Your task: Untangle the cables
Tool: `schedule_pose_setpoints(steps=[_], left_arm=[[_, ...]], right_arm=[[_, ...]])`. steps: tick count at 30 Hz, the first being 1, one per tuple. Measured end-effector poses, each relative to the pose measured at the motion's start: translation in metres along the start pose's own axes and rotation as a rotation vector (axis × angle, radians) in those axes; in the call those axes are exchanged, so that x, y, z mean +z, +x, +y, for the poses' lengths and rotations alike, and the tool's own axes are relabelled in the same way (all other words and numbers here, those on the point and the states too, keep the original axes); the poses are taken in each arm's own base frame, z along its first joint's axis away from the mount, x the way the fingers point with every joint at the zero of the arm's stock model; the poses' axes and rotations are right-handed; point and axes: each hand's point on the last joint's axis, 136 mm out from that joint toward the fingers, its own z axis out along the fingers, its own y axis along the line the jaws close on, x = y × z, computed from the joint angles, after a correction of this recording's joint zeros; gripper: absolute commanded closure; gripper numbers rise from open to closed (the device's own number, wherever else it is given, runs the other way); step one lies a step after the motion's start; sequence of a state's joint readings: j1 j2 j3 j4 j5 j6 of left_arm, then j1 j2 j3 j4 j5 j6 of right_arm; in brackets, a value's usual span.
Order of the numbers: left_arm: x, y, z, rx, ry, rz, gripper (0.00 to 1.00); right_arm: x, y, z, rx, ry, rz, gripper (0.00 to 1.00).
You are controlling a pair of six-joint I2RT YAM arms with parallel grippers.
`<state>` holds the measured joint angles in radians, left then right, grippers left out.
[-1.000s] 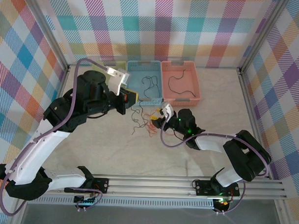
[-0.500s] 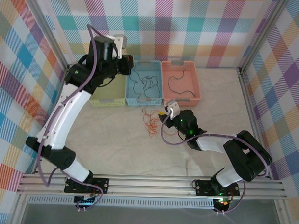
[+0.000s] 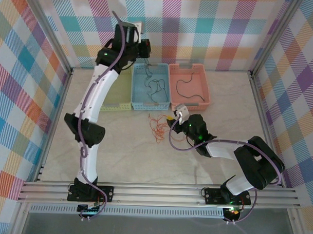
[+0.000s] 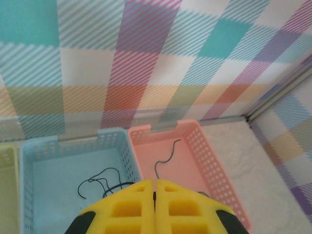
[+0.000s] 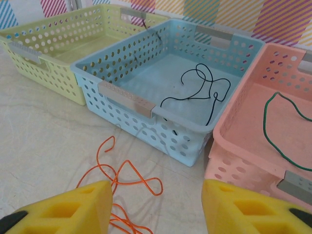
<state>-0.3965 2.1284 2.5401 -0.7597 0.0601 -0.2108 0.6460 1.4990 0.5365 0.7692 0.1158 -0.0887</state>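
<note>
Left jaws pressed together, right jaws spread near orange cable [image 5: 146, 179], its lower loops cut off

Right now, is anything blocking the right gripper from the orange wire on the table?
Nothing visible. The orange wire lies on the bare table just ahead of the open right gripper; the blue basket sits beyond it.

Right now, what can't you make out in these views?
Orange cable: right wrist view, near end runs off the bottom edge.
Green cable: right wrist view, cut by the right edge.
Black cable: left wrist view, near part behind the yellow fingers.
Yellow-green basket: top view, left arm covers part.
</note>
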Motion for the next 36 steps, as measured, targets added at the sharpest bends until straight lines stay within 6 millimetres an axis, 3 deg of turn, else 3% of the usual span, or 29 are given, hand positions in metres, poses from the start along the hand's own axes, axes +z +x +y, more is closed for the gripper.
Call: schedule_pose_setpoints(steps=[5, 9, 15, 18, 24, 28, 31, 36], left_arm=[[0.063, 0.052, 0.027, -0.013, -0.057, 0.122, 1.00], [0.090, 0.089, 0.048, -0.024, -0.106, 0.208, 1.00], [0.100, 0.115, 0.070, -0.060, -0.148, 0.277, 0.84], [0.100, 0.121, 0.073, -0.082, -0.158, 0.297, 0.70], [0.100, 0.143, 0.076, -0.131, -0.164, 0.363, 0.55], [0.083, 0.155, 0.075, -0.152, -0.165, 0.409, 0.54], [0.052, 0.152, 0.065, -0.164, -0.146, 0.411, 0.54], [-0.032, 0.136, 0.031, -0.149, -0.052, 0.315, 0.53]], right_arm=[[0.000, 0.004, 0.001, 0.002, -0.005, 0.015, 0.48], [0.000, 0.006, 0.002, 0.003, -0.013, 0.025, 0.48], [0.000, 0.007, 0.003, 0.003, -0.016, 0.030, 0.48], [0.000, 0.007, 0.003, 0.004, -0.017, 0.030, 0.47], [0.000, 0.007, 0.003, 0.011, -0.016, 0.032, 0.44], [0.002, 0.007, 0.001, 0.027, -0.011, 0.044, 0.44], [0.003, 0.005, 0.000, 0.040, -0.008, 0.054, 0.45], [0.007, 0.007, -0.002, 0.081, 0.000, 0.098, 0.46]])
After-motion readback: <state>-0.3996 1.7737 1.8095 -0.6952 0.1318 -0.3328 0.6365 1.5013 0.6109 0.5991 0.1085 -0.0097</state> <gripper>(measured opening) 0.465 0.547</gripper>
